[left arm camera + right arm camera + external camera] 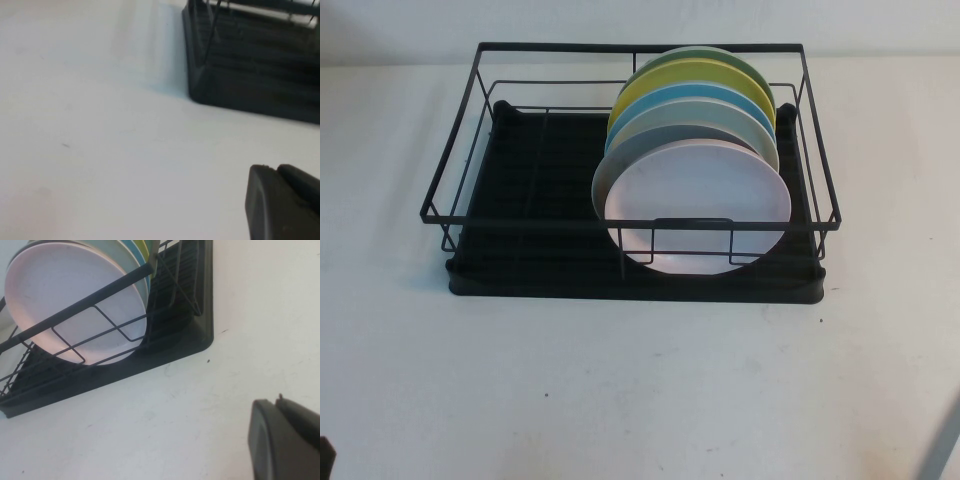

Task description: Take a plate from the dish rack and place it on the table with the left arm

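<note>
The dish rack (520, 215) sits on the table (640, 390), toward its far side, with its black tray base flat on the white surface. The plate (698, 205), pale pink, stands on edge in the right half of the rack, at the front of a row of 6 plates. Its face is turned toward the robot and it leans slightly back against the pale grey-blue plate (720, 128) just behind it. Behind that come another pale grey-blue plate, a light blue plate (720, 97), a yellow plate (695, 72) and a green plate (720, 53) at the far end. The rack's front wire rail crosses the lower part of the pink plate. The left half of the rack holds nothing.

The left gripper (282, 205) is low over bare table, near the rack's left front corner (197, 95) (only a dark part of it shows at the frame edge), and its fingers are shut; nothing is seen in it. The right gripper (285, 440) is over the table near the rack's right front corner (207, 335), likewise only partly in view, and is shut too.
</note>
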Action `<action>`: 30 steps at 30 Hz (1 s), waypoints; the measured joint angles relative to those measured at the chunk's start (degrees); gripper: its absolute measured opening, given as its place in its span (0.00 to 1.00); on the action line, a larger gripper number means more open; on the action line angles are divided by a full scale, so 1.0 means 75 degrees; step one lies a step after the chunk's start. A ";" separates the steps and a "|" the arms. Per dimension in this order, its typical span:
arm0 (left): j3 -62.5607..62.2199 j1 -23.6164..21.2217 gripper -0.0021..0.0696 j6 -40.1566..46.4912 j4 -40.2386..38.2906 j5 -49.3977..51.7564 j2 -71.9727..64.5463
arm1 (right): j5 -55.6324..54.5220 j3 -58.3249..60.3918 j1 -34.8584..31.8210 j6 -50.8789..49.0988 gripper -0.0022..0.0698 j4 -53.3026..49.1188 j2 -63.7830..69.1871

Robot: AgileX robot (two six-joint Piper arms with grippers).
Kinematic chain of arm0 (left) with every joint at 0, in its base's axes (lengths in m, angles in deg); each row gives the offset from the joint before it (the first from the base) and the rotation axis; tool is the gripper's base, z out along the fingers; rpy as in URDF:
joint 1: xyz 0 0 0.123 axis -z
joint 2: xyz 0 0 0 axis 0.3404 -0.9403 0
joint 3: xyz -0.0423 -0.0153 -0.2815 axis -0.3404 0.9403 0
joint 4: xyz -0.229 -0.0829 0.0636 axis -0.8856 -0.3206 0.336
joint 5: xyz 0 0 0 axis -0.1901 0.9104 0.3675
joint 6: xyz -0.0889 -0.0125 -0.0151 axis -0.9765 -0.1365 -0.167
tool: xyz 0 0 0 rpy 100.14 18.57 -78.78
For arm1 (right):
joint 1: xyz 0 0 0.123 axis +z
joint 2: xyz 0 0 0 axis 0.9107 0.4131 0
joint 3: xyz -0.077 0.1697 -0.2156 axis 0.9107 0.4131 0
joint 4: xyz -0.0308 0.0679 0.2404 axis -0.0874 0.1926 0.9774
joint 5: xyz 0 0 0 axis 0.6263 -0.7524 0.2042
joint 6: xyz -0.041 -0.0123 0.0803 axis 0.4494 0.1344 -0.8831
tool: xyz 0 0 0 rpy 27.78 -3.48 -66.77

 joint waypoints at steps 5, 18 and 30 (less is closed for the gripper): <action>0.0005 0.0000 0.02 -0.1518 -0.2387 -0.0848 0.0000 | 0.0000 0.0000 0.0000 0.0000 0.00 0.0000 0.0000; -0.0013 0.0000 0.02 -0.1485 -0.3396 -0.1894 0.0000 | 0.0000 0.0000 0.0000 0.0000 0.00 0.0000 0.0000; -0.5655 0.0274 0.02 0.3445 -0.2469 0.4140 -0.3258 | 0.0000 0.0000 0.0000 0.0000 0.00 0.0000 0.0000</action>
